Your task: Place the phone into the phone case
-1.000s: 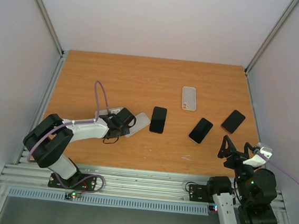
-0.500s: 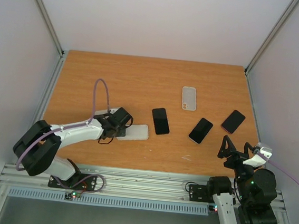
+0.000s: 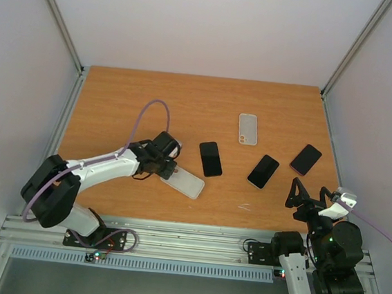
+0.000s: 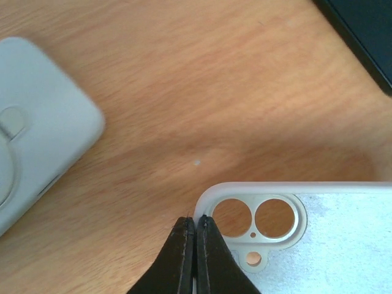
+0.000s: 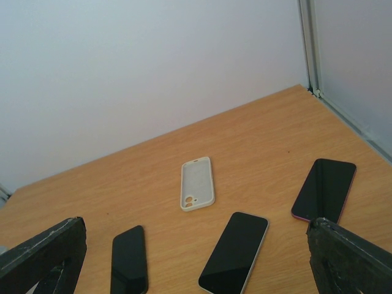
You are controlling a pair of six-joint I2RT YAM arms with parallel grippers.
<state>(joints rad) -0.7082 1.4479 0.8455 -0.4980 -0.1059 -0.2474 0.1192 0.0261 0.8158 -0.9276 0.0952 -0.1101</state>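
Between white walls (image 3: 194, 22), on the wooden table (image 3: 117, 98), left hand (image 4: 195, 229) pinches the clear case (image 4: 334, 245); right hand (image 3: 309, 194) gapes.

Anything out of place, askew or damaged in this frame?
Nothing is spilled or damaged. One oddity: the left gripper pinches the clear case by its very corner, next to the camera cutout, and the case lies at a clear skew to the nearest phone.
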